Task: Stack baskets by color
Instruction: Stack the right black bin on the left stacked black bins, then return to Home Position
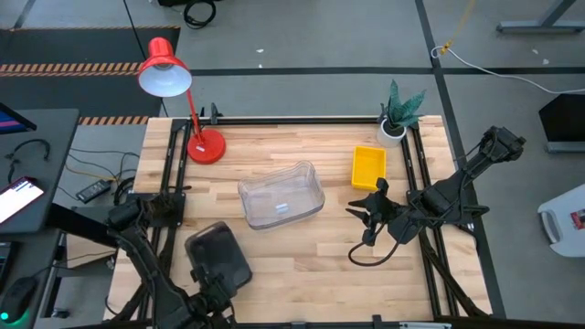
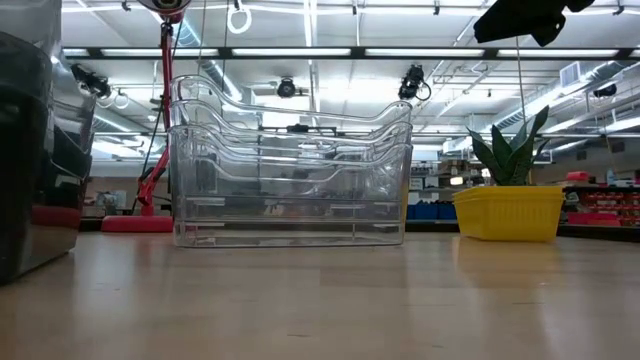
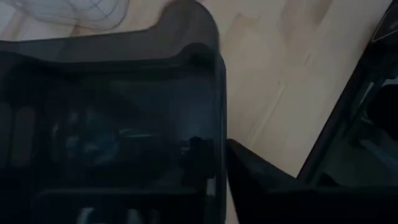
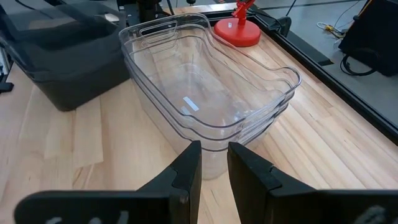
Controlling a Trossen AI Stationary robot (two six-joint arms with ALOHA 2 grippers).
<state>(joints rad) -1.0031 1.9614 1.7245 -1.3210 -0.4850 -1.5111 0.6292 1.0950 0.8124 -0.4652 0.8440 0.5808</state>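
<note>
A nest of clear baskets (image 1: 280,195) (image 2: 290,170) (image 4: 205,93) stands on its bottom in the middle of the table. A small yellow basket (image 1: 368,167) (image 2: 510,212) rests on the table at the far right. A dark grey basket (image 1: 218,256) (image 3: 106,124) (image 4: 62,56) stands on the table near the front left. My left gripper (image 1: 208,279) (image 3: 214,149) is at its near rim, one finger on each side of the wall, a little open. My right gripper (image 1: 370,215) (image 4: 214,162) hangs over the table right of the clear baskets, narrowly open, with nothing between its fingers. My left gripper straddles the dark grey basket's side wall (image 3: 217,124) near a corner, one finger (image 3: 198,155) inside and the other outside. It comes from above, slanting down from the table's near side. I cannot tell whether the fingers touch the wall. The basket stands on the table.
A red desk lamp (image 1: 183,100) stands at the far left, its base (image 4: 239,31) just behind the clear baskets. A small potted plant (image 1: 398,114) (image 2: 510,150) stands at the far right corner. Black rails (image 1: 416,174) run along the table's sides. Bare wood lies near the front middle.
</note>
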